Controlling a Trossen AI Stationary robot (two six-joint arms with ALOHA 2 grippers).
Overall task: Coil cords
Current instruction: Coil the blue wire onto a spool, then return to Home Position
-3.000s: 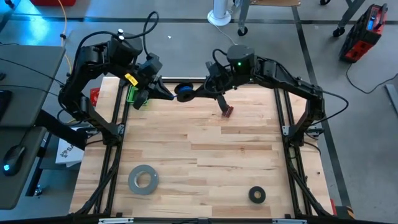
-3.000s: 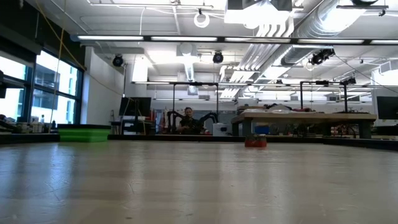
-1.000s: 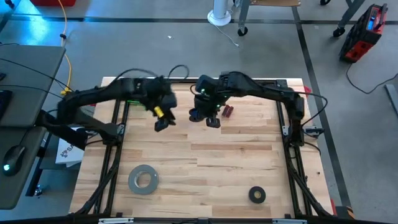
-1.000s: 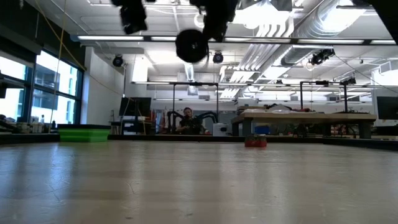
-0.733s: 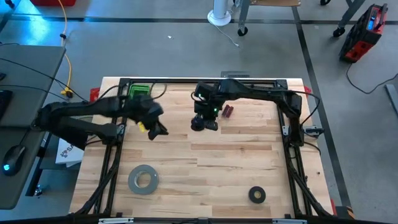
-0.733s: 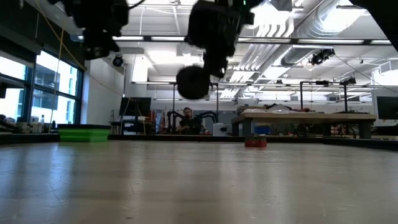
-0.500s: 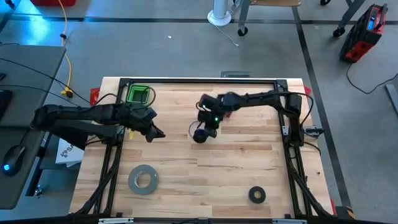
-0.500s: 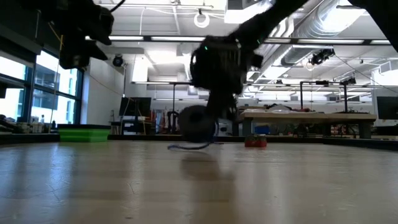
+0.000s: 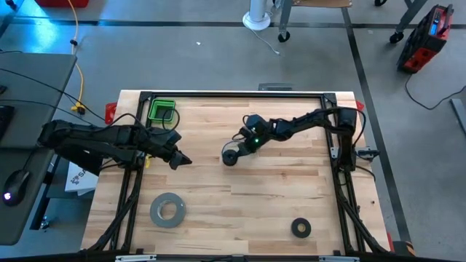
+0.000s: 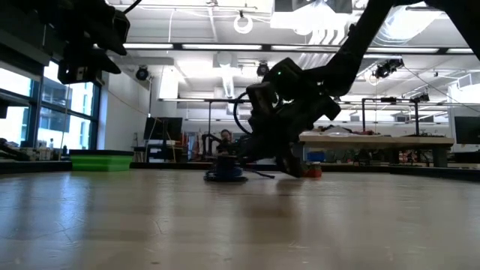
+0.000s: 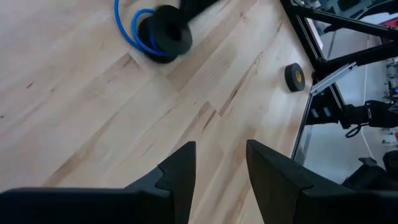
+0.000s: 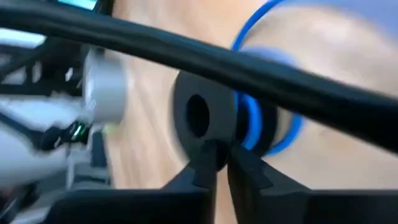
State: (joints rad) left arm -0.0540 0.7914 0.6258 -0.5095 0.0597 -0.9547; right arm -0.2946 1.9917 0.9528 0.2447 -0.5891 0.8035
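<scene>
The cords are one thin blue cable [image 11: 124, 28] wound around a black round spool [image 9: 230, 155], which lies on the table near its middle [image 10: 225, 175]. My right gripper [image 12: 221, 163] reaches low to it from the table's right and is shut on the spool. A blue loop [image 12: 252, 118] bulges out beside the spool's disc. My left gripper [image 9: 182, 159] hangs open above the table's left part, well to the left of the spool, with nothing between its fingers [image 11: 180, 171]. My right gripper pinches the rim of the spool's black disc [image 12: 206, 144] between its two fingers, which stand a narrow gap apart. The fingers slant down from the table's right. The spool rests on the table with the blue windings under and beside the disc.
A grey tape roll [image 9: 167, 209] lies near the front left and a small black tape ring [image 9: 301, 228] near the front right. A green bin [image 9: 162, 110] stands at the far left corner. Black frame rails run along the table's sides.
My right gripper has come down from high above the table with the spool and set it on the wood near the middle. My left gripper has come down and nearer the table's front edge, and has opened partway.
</scene>
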